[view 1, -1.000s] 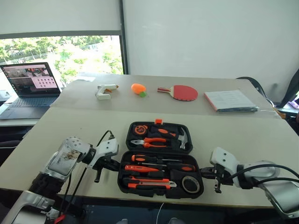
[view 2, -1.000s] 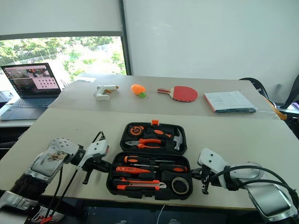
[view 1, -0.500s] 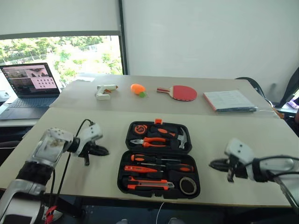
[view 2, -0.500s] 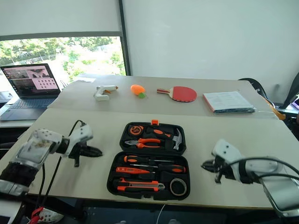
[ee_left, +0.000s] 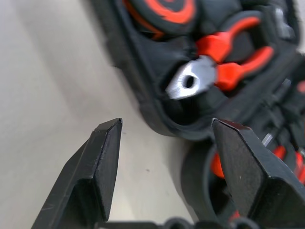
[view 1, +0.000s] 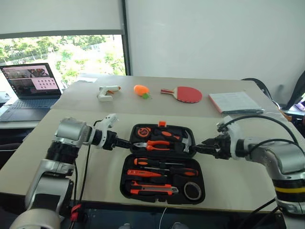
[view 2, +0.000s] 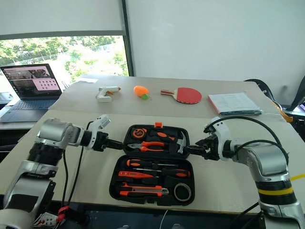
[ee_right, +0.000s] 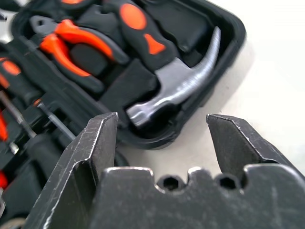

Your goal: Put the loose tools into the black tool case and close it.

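The black tool case [view 1: 122, 186] lies open flat on the near table, orange latch [view 1: 161, 123] at its far edge. Its near half holds two screwdrivers [view 1: 164, 163], an orange utility knife [view 1: 152, 188] and a black tape roll [view 1: 192, 190] in their slots. The far half holds pliers [view 1: 152, 144] and a hammer [view 1: 183, 139]. My left gripper [view 1: 125, 142] hovers open at the far half's left edge, which shows just ahead of its fingers [ee_left: 102, 157]. At the right edge, by the hammer head [ee_right: 190, 71], my right gripper [view 1: 198, 148] is open too. Neither holds anything.
On the far table lie a white glue gun [view 1: 106, 91], a small orange object [view 1: 141, 90], a red table-tennis paddle [view 1: 185, 94] and a stack of papers [view 1: 236, 102]. An open laptop [view 1: 32, 86] stands at the far left. A seam separates the two tables.
Both arms have swung forward from beside the case's near half to either side of its far half. Both grippers have gone from shut to open and rolled over.
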